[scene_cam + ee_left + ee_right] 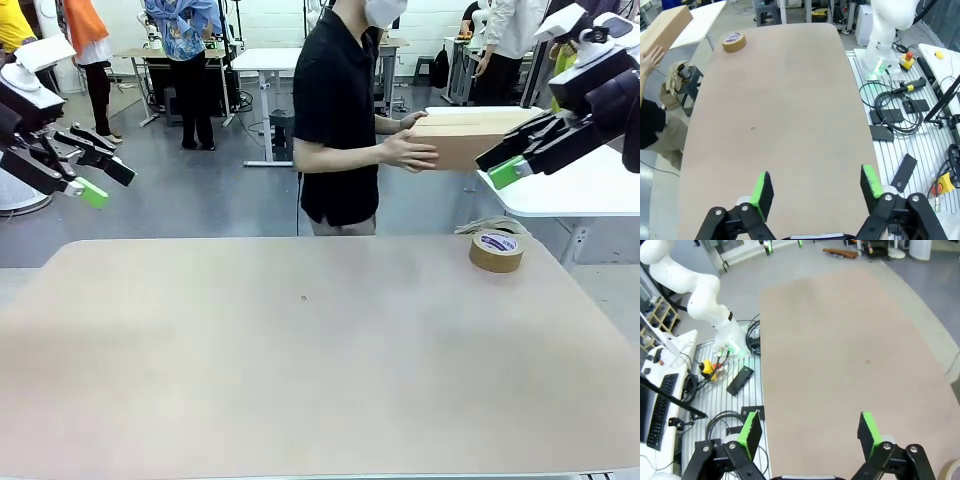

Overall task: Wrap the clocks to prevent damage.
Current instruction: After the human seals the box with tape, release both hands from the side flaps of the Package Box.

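The clocks are out of view. My left gripper (105, 180) hangs raised beyond the table's left side; in the left wrist view its green-padded jaws (816, 187) stand wide apart over bare tabletop, holding nothing. My right gripper (497, 165) is up at the far right, near the person's box; in the right wrist view it (809, 432) is open and empty above the table's edge. At the far side a person (340, 110) stands side-on, both hands on a brown cardboard box (470, 135), which is also seen in the left wrist view (665, 27).
A brown tape roll (497, 250) (733, 41) lies at the far right of the beige table (300, 350). A white side table (590, 185) stands behind the right corner. Cables and the arm bases (890, 30) (695, 285) sit on the robot's side.
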You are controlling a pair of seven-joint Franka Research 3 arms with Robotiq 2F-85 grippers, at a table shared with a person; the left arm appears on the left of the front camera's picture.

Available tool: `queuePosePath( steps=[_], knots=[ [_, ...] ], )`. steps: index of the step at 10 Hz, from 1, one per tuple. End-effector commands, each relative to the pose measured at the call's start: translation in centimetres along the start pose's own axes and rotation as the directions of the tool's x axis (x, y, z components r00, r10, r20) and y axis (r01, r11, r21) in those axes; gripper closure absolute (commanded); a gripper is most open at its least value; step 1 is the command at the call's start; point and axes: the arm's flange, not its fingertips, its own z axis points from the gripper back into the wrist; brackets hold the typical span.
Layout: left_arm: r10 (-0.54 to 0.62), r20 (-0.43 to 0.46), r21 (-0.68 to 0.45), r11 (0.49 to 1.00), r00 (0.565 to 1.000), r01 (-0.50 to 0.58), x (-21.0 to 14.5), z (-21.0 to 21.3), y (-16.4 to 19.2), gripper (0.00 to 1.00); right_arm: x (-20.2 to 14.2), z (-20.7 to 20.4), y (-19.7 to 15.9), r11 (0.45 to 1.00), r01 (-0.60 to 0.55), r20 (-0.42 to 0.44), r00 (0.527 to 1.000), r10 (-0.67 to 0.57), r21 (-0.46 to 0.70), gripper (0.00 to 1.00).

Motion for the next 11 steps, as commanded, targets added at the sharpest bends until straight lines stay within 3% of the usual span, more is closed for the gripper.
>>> queuePosePath(
  steps=[1, 9, 11],
  knots=[
    [0.005, 0.018, -0.009, 1.000, 1.000, -0.004, 0.0, 1.0, 0.1, 0.00, -1.3, 0.4, 0.7, 1.000, -0.021, 0.037, 0.999, 0.020, 0.012, 0.00],
    [-0.032, 0.034, 0.018, 0.999, 0.999, 0.031, -2.2, 3.6, -0.9, 0.00, -1.8, 1.9, 0.8, 0.999, -0.008, 0.042, 0.999, 0.006, 0.048, 0.00],
    [-0.007, 0.028, 0.040, 0.999, 1.000, 0.006, -1.3, 3.0, -0.3, 0.00, -1.6, 1.5, 0.8, 1.000, 0.003, 0.019, 1.000, -0.004, 0.027, 0.00]
  ],
)
